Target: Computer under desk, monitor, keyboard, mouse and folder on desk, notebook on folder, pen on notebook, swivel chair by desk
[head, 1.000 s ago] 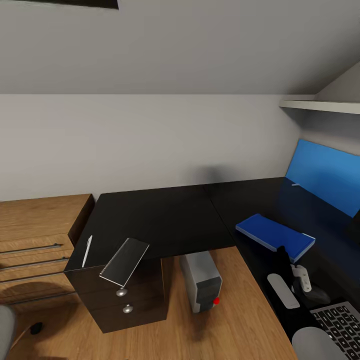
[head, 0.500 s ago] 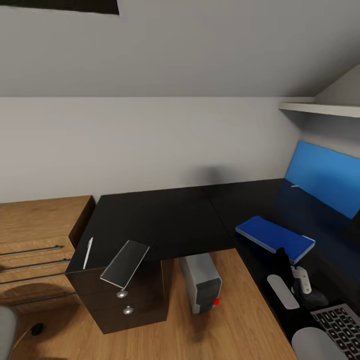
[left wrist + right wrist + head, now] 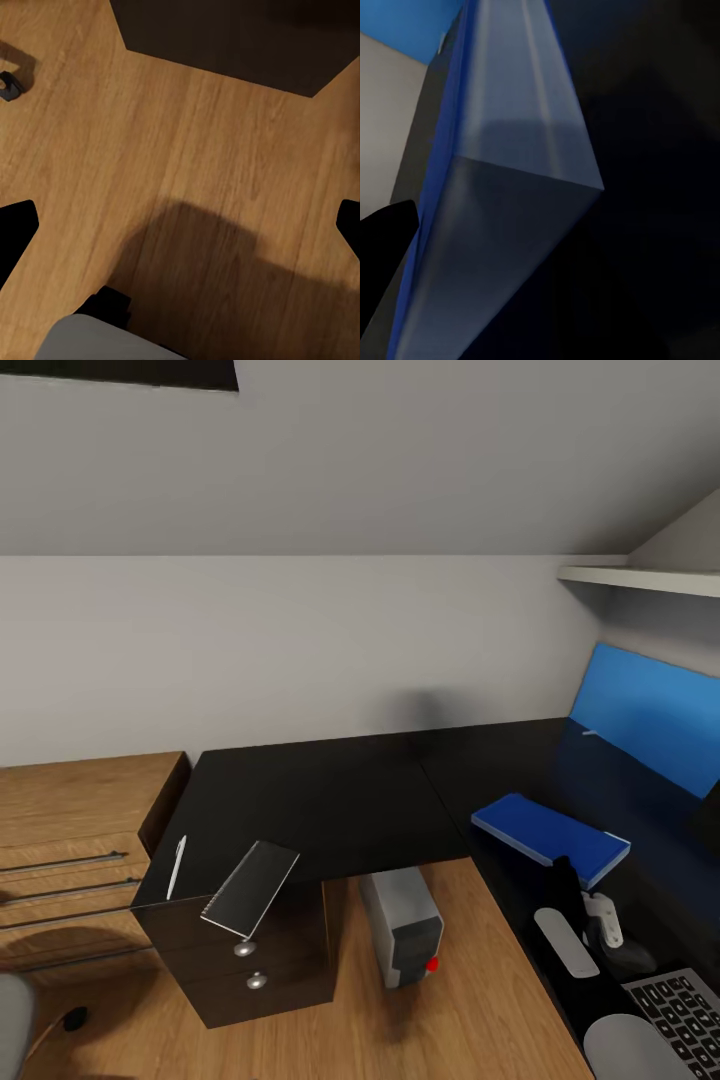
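Note:
The black L-shaped desk (image 3: pixel 330 800) holds the pale pen (image 3: pixel 176 866) and the notebook (image 3: pixel 250 887), which overhangs its front edge above the drawers. The grey computer (image 3: pixel 402 925) stands under the desk. On the right wing lie the blue folder (image 3: pixel 545 832), the blue-lit monitor (image 3: pixel 650 710), the keyboard (image 3: pixel 690 1008) and the dark mouse (image 3: pixel 632 957). My right gripper (image 3: pixel 568 882) sits at the folder's near corner. One black fingertip (image 3: pixel 386 240) shows beside the folder's pale edge (image 3: pixel 517 165); the other is lost in the dark. My left gripper (image 3: pixel 180 225) hangs open over the wooden floor.
A light wooden chest of drawers (image 3: pixel 60 830) adjoins the desk's left end. The swivel chair's grey seat (image 3: pixel 105 341) and a castor (image 3: pixel 7 86) are close to my left arm. A white shelf (image 3: pixel 640 572) juts out above the monitor.
The whole head view has shifted slightly, so the camera moved. The folder, notebook, pen and my right gripper hold their places on the desk.

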Tool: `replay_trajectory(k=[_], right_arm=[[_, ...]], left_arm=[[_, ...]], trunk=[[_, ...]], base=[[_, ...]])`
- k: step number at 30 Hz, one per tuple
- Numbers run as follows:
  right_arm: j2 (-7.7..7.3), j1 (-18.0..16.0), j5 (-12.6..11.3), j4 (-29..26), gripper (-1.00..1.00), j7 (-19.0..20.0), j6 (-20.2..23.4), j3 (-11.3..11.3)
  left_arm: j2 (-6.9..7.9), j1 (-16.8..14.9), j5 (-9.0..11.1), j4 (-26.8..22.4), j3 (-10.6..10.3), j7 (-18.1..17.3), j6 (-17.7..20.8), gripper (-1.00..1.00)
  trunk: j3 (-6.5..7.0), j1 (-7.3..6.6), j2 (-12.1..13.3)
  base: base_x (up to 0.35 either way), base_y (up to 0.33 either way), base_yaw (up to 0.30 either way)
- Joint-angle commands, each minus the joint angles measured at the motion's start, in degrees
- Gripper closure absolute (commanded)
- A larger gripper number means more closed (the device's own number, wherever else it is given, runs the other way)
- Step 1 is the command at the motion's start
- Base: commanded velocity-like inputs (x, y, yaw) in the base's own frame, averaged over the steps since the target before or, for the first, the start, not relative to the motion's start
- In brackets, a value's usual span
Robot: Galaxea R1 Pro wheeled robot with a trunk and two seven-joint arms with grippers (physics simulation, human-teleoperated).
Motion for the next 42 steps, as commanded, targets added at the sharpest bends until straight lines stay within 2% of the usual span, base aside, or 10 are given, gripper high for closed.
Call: replay_trajectory(k=[1, 40, 41, 42], right_arm=[[-0.03, 0.0, -2.0, 2.0, 1.00, -0.1, -0.6, 0.0], [-0.03, 0.0, -2.0, 2.1, 1.00, -0.2, -0.6, 0.1], [-0.03, 0.0, -2.0, 2.1, -1.00, -0.2, -0.6, 0.1], [-0.03, 0.0, -2.0, 2.1, -1.00, -0.2, -0.6, 0.1]], left_arm=[[0.05, -0.1, 0.6, 0.0, -0.4, 0.4, -0.4, -1.00], [0.13, -0.1, 0.6, 0.0, -0.4, 0.4, -0.4, -1.00], [0.13, -0.1, 0.6, 0.0, -0.4, 0.4, -0.4, -1.00], [0.13, -0.1, 0.6, 0.0, -0.4, 0.4, -0.4, -1.00]], trunk=[[-0.06, 0.00, 0.0], [-0.06, 0.00, 0.0], [-0.06, 0.00, 0.0], [-0.06, 0.00, 0.0]], base=[[0.000, 0.000, 0.000], [0.000, 0.000, 0.000], [0.000, 0.000, 0.000], [0.000, 0.000, 0.000]])
